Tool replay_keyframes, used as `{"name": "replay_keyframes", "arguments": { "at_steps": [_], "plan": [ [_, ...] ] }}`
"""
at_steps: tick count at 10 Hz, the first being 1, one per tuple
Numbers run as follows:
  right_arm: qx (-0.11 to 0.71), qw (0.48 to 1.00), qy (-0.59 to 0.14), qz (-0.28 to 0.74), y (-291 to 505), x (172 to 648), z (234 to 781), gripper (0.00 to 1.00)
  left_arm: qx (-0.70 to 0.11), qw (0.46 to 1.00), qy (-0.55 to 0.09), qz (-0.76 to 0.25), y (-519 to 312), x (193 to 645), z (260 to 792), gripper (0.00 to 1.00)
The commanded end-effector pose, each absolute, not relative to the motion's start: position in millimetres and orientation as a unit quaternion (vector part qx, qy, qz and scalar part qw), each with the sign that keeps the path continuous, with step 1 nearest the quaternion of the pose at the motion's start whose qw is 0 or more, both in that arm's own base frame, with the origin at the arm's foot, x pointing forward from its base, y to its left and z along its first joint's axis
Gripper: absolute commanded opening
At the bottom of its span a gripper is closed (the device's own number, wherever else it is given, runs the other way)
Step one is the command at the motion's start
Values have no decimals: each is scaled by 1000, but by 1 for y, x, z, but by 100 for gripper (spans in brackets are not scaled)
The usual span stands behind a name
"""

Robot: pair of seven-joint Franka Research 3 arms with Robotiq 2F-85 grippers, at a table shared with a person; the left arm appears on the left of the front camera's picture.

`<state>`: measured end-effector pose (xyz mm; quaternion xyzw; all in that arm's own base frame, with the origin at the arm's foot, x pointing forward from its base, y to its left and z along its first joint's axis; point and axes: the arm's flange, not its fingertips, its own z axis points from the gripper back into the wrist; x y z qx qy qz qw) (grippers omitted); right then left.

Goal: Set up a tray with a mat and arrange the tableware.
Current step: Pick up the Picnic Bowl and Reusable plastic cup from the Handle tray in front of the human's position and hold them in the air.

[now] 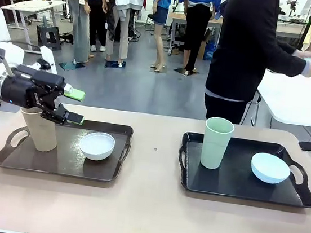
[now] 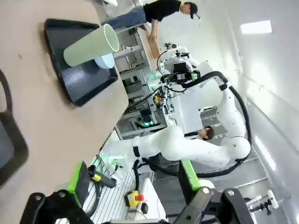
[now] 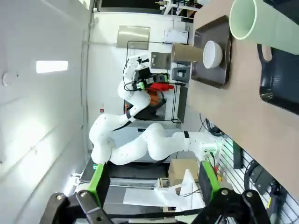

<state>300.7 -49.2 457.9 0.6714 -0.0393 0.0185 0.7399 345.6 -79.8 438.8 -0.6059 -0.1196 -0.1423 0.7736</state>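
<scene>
A long light brown table (image 1: 144, 206) fills the near part of the room, and a grey floor (image 1: 147, 87) lies behind it. A person in a black top (image 1: 249, 43) stands at the far side, turned toward a white table (image 1: 299, 100) on the right. Two dark trays with handles lie flat on the brown table, well apart.

The dark brown plastic tray (image 1: 53, 165) on the left holds a tall tan plastic cup (image 1: 40, 132), upright at its left end. A small white round bowl (image 1: 97, 145) sits near the cup without touching it. The black plastic tray (image 1: 232, 185) on the right holds a tall pale green plastic cup (image 1: 216, 142), upright near its back left corner. A small light blue round bowl (image 1: 270, 167) sits toward its right end, apart from that cup.

The left gripper (image 1: 76, 107) hangs sideways by the top of the tan cup. Its green-padded fingers are spread wide with nothing between them, and I cannot tell if it touches the rim. The right gripper (image 3: 154, 182) is out past the black tray's right end, also spread wide and holding nothing.

Bare table lies between the trays and along the whole near edge
</scene>
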Motion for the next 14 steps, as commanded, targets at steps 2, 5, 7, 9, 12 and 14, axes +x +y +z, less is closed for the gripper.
{"name": "replay_keyframes", "arguments": {
  "at_steps": [2, 5, 7, 9, 12, 14],
  "plan": [
    [685, 724, -55, 55, -44, 293, 478, 100, -603, 761, -179, -159, -74, 340, 471, 100],
    [685, 724, -55, 55, -44, 293, 478, 100, -603, 761, -179, -159, -74, 340, 471, 100],
    [685, 724, -55, 55, -44, 293, 478, 100, -603, 761, -179, -159, -74, 340, 471, 100],
    [685, 724, -55, 55, -44, 293, 478, 100, -603, 761, -179, -159, -74, 340, 471, 100],
    [685, 724, -55, 55, -44, 293, 478, 100, -603, 761, -179, -159, -74, 340, 471, 100],
    [685, 724, -55, 55, -44, 293, 478, 100, -603, 761, -179, -159, -74, 340, 471, 100]
  ]
}}
